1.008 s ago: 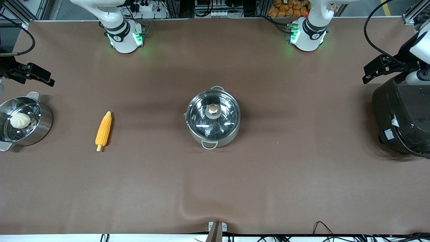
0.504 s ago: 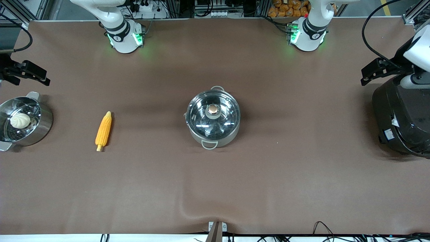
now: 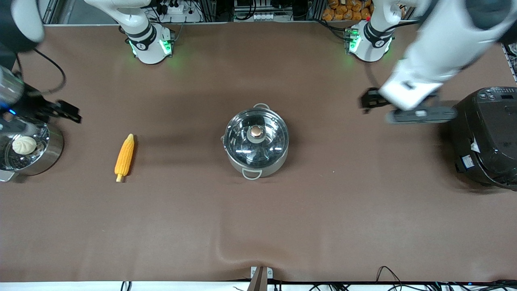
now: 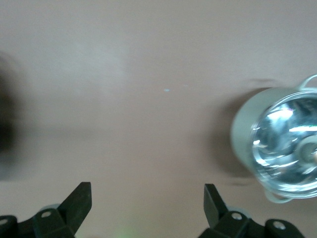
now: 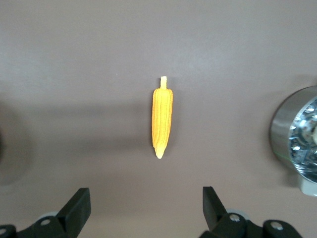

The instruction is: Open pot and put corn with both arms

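The steel pot (image 3: 256, 139) stands mid-table with its glass lid and copper knob (image 3: 255, 131) on. The corn (image 3: 124, 157) lies flat toward the right arm's end of the table, stub end nearer the front camera. My left gripper (image 3: 368, 101) is open and empty over bare table between the pot and the rice cooker. Its wrist view shows the gripper (image 4: 147, 198) with the pot (image 4: 285, 144) off to one side. My right gripper (image 3: 69, 112) is open and empty beside the steamer pan. Its wrist view shows the gripper (image 5: 146, 201) with the corn (image 5: 162, 116) ahead of it.
A steel steamer pan (image 3: 52, 151) with a white bun (image 3: 24, 144) stands at the right arm's end of the table; its rim (image 5: 282, 129) also shows in the right wrist view. A large black rice cooker (image 3: 484, 137) stands at the left arm's end.
The left arm has swung from above the rice cooker toward the pot. The right gripper has moved from the table's end toward the corn. Pot and corn have not moved.
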You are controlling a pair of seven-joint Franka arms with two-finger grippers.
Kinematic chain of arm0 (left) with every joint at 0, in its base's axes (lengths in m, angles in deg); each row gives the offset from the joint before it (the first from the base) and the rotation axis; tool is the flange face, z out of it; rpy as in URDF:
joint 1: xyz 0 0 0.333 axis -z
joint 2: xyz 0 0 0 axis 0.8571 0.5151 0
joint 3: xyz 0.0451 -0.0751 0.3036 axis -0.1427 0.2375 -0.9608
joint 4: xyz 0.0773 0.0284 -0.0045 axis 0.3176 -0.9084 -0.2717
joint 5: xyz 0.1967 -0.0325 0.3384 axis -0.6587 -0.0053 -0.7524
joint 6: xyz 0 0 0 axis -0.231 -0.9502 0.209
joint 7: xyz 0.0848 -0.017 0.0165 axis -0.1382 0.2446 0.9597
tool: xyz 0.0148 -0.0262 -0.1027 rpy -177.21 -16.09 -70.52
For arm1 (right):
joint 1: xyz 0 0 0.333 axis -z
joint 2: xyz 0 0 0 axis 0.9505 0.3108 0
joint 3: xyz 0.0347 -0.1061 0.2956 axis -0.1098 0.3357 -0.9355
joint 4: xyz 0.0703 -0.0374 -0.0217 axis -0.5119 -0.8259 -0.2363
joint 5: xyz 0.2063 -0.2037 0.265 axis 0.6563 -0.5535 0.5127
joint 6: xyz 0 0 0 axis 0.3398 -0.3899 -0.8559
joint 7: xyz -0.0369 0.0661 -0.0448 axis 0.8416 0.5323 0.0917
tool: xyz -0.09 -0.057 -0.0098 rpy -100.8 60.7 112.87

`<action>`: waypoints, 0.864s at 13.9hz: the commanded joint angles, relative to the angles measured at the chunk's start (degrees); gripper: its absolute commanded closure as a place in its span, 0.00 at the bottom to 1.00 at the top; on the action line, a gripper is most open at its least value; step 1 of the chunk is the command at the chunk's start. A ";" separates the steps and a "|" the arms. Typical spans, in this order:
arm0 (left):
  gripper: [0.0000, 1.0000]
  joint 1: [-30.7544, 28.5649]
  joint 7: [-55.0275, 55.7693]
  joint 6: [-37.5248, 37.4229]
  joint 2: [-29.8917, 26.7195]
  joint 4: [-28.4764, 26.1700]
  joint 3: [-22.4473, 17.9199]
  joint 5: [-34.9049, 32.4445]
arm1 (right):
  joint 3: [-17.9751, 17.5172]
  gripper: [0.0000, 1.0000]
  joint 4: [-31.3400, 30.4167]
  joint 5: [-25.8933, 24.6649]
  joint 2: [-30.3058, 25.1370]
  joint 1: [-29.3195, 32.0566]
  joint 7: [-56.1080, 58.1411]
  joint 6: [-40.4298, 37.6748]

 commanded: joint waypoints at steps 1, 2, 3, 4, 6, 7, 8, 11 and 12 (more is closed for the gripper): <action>0.00 7.28 16.18 2.35 8.77 7.19 -0.16 -1.70 | -0.36 0.00 -0.06 -0.71 7.98 0.46 0.52 4.76; 0.00 9.30 20.85 5.50 10.62 7.55 -0.07 -1.69 | -0.36 0.00 -0.67 -0.71 10.45 0.46 0.52 6.44; 0.00 11.32 25.24 8.14 12.38 7.72 -0.07 -1.69 | -0.36 0.00 -1.55 -0.71 12.39 0.37 0.52 8.63; 0.00 13.00 28.60 10.61 14.75 8.33 0.19 -1.61 | -0.36 0.00 -3.47 -0.71 13.71 0.54 0.52 11.26; 0.00 16.60 34.40 12.99 20.01 11.40 0.02 -1.61 | -0.36 0.00 -9.87 -0.71 14.86 0.72 0.60 20.46; 0.00 18.27 36.87 14.13 22.39 12.20 -0.24 -1.61 | -0.27 0.00 -13.21 -0.71 14.95 0.72 0.61 25.65; 0.00 19.16 39.07 15.97 23.72 12.38 -0.24 -1.69 | -0.27 0.00 -15.51 -0.79 15.39 0.72 0.61 29.62; 0.00 21.62 43.04 20.29 27.06 12.38 -0.42 -1.69 | -0.27 0.00 -15.97 -0.79 19.69 0.98 0.61 35.70; 0.00 21.98 43.22 20.91 27.60 12.38 -0.25 -1.69 | -0.19 0.00 -15.97 -0.88 21.01 0.99 0.61 37.29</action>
